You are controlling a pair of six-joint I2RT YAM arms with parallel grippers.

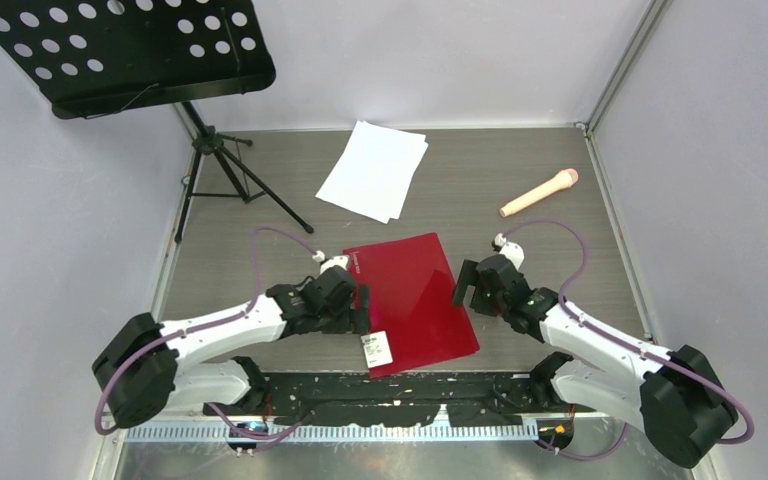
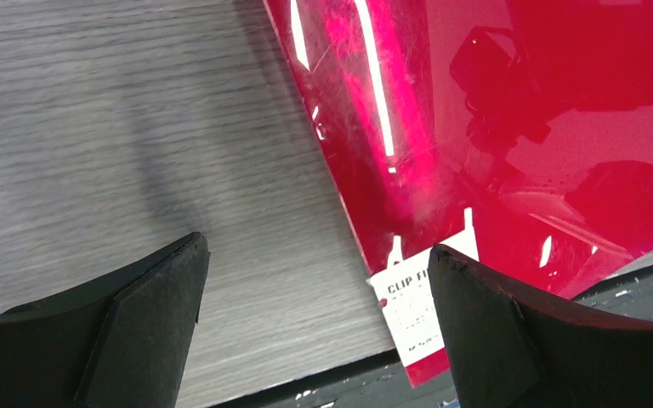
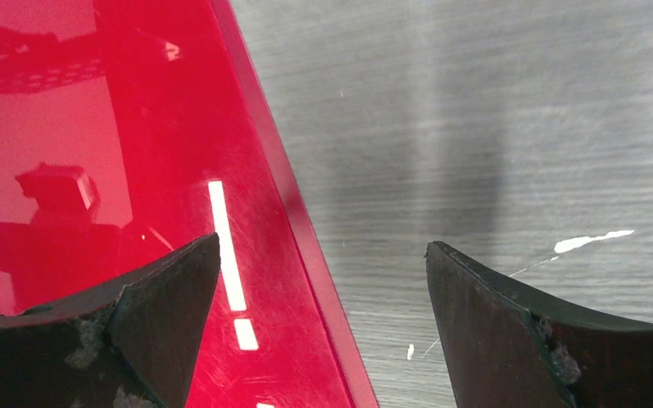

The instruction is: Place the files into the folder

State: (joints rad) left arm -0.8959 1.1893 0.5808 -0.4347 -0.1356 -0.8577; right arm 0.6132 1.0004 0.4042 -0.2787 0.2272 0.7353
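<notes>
The grey wood-grain desk (image 1: pixel 520 180) carries the folder (image 1: pixel 415 300), closed between the arms. It looks glossy, stiff and slick, best pinched at an edge. The files (image 1: pixel 373 170) lie well beyond it — thin white sheets, probably light and limp. Left hand (image 2: pixel 315 255) and right hand (image 3: pixel 323 246) gape wide, empty, each straddling a folder edge.

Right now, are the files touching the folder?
Apart. The top view shows a strip of bare table between the files and the folder.
</notes>
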